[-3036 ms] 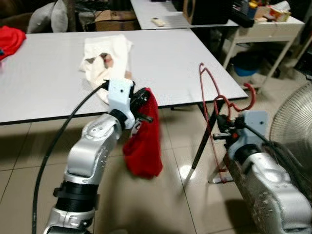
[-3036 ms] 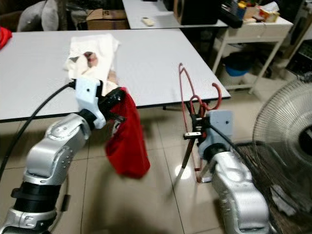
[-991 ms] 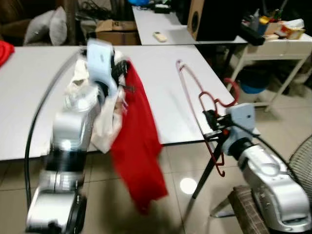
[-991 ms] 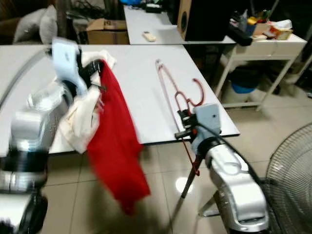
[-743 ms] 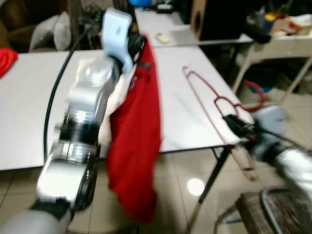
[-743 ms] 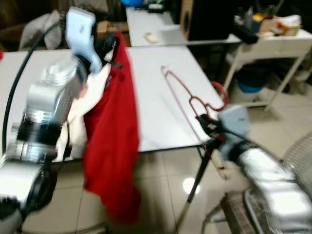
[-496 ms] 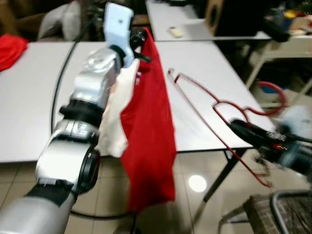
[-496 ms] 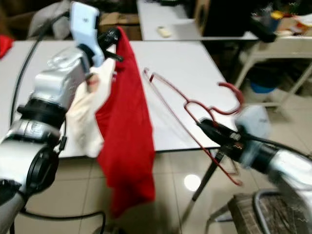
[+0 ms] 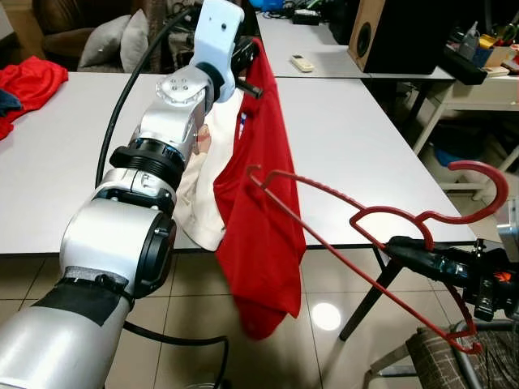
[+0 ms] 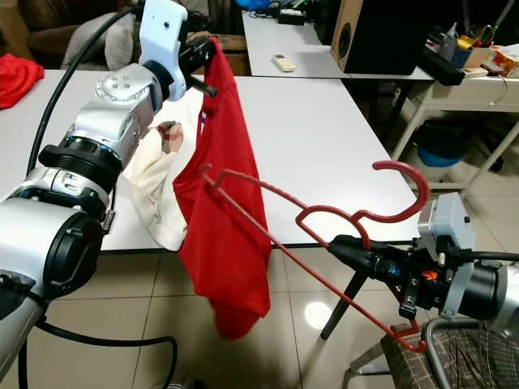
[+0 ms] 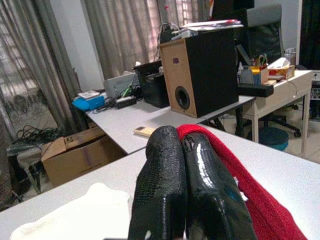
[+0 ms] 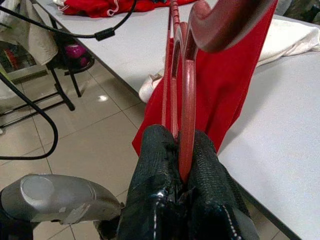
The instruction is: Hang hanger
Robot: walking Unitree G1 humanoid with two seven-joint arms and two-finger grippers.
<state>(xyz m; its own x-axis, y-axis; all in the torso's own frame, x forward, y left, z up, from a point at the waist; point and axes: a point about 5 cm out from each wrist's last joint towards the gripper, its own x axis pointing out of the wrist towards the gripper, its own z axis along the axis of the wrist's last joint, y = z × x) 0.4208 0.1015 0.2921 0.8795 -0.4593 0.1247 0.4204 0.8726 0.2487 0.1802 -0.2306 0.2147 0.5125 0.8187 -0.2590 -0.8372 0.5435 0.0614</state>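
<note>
A red shirt [image 9: 259, 211] hangs from my left gripper [image 9: 247, 65], which is raised over the white table [image 9: 65, 162] and shut on the shirt's top edge. The cloth drapes down past the table's front edge. The left wrist view shows the fingers [image 11: 165, 170] pressed together on the red fabric [image 11: 235, 175]. My right gripper [image 10: 345, 245] is low at the right, shut on the neck of a red wire hanger [image 10: 423, 188]. The hanger is tilted, hook up, and its far end lies against the shirt's front. In the right wrist view the hanger [image 12: 187, 100] runs out between the closed fingers.
A white cloth [image 9: 199, 194] lies on the table behind the shirt. More red clothes [image 9: 28, 81] sit at the far left. A second table behind carries a speaker [image 9: 397, 36] and a remote [image 9: 302, 62]. A slanted table leg [image 9: 369, 292] stands on the tiled floor.
My left arm has lifted the shirt higher and steadied it. My right gripper has tipped the hanger from upright to a slant and swung its far end to the shirt. The camera has shifted too.
</note>
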